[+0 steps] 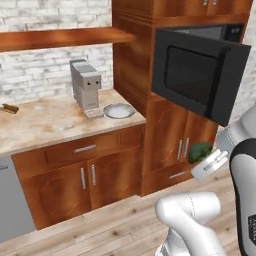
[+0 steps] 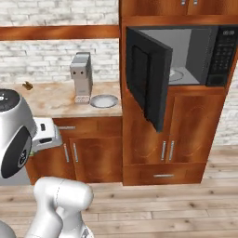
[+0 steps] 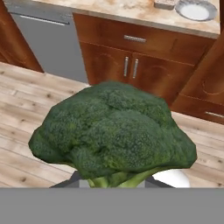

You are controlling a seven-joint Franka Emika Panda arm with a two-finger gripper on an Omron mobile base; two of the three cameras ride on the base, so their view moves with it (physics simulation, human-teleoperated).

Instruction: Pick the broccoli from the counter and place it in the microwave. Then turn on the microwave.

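My gripper (image 1: 204,159) is shut on the broccoli (image 1: 200,151), a dark-green bumpy floret held in the air in front of the lower cabinets, below the microwave's open door (image 1: 200,75). In the hand view the broccoli (image 3: 113,131) sits close in the centre with its pale stem at the bottom, hiding the fingertips. The microwave (image 2: 186,56) is open, its grey interior and glass turntable showing and its door (image 2: 146,79) swung out to the left. The counter (image 1: 45,120) lies to the left of the gripper.
On the counter stand a grey coffee machine (image 1: 86,85) and a round grey plate (image 1: 119,110), with a brown pastry (image 1: 9,108) at the far left. A grey dishwasher front (image 3: 48,39) and wooden cabinet doors (image 3: 131,65) lie below, above a plank floor.
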